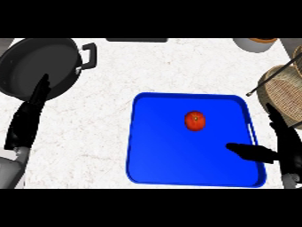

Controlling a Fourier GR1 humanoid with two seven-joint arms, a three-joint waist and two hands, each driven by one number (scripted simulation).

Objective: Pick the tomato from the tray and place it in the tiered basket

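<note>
The tomato (pixel 195 120) is seen on the blue tray (pixel 160 164), at about ten o'clock from the right hand (pixel 280 153), whose fingers are spread apart and hold nothing. The left hand (pixel 28 119) is rested well apart.

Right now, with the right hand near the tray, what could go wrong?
The tomato is round and lies loose on the flat tray; a nudge from the open right hand could roll it away. The basket sits close beside that hand, with a dark bar across it, so the lift could clip it.
</note>
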